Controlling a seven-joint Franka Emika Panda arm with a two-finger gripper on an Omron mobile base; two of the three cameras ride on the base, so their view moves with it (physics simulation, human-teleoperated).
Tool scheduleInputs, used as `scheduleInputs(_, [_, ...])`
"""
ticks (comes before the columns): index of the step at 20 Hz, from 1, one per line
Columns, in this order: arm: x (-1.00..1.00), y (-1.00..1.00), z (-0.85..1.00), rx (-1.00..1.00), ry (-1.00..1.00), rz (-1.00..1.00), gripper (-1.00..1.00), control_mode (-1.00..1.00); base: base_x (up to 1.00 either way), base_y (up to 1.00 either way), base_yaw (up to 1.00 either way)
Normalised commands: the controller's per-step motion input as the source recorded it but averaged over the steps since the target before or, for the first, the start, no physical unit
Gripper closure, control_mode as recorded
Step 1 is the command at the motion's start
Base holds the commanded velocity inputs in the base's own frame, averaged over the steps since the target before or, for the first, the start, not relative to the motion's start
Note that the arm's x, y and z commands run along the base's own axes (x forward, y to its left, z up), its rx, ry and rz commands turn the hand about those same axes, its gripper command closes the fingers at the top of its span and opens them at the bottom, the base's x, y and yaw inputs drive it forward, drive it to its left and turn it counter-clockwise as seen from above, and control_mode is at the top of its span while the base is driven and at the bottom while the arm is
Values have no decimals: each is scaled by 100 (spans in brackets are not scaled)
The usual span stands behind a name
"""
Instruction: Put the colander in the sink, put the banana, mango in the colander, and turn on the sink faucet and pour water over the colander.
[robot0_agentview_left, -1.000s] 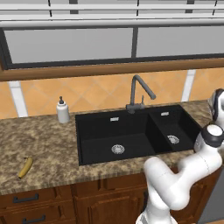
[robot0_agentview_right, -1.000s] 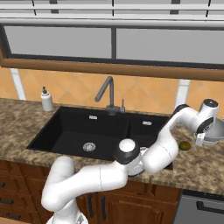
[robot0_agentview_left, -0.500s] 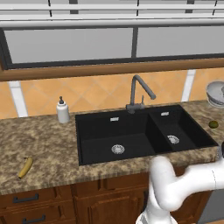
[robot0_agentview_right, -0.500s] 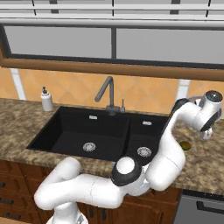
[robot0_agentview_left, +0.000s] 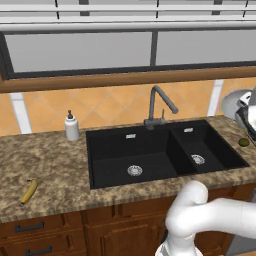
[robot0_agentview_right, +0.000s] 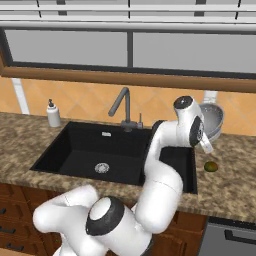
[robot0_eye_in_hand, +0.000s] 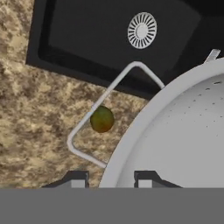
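The hand (robot0_eye_in_hand: 107, 178), fingers either side of the rim, is clamped on the shallow white-grey round colander (robot0_agentview_right: 210, 120), which has risen off the speckled brown granite table (robot0_agentview_left: 50, 165) since a second ago, so the carry to the black rectangular sink (robot0_agentview_left: 150, 150) is under way. The small olive-green mango (robot0_eye_in_hand: 102, 119) lies just below, beside the basin. The dark gooseneck faucet (robot0_agentview_right: 122, 107) stands near the path; the slim yellow banana (robot0_agentview_left: 29, 191) lies far left.

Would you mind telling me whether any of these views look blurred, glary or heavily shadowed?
Left base view: flat, even light, the banana crisp. Right base view: no glare on the sink faucet. Hand view: soft, grainy close-up of the colander; the mango slightly fuzzy.
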Motion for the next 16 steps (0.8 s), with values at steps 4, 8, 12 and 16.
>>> scheduleInputs(4, [-7,100,34,-13,24,0,100,-100,0,0,0])
scheduleInputs(8, [-25,100,37,6,16,0,100,-100,0,0,0])
scheduleInputs(12, [-72,91,33,23,15,-10,100,-100,0,0,0])
scheduleInputs(16, [-100,78,9,25,2,-13,100,-100,0,0,0])
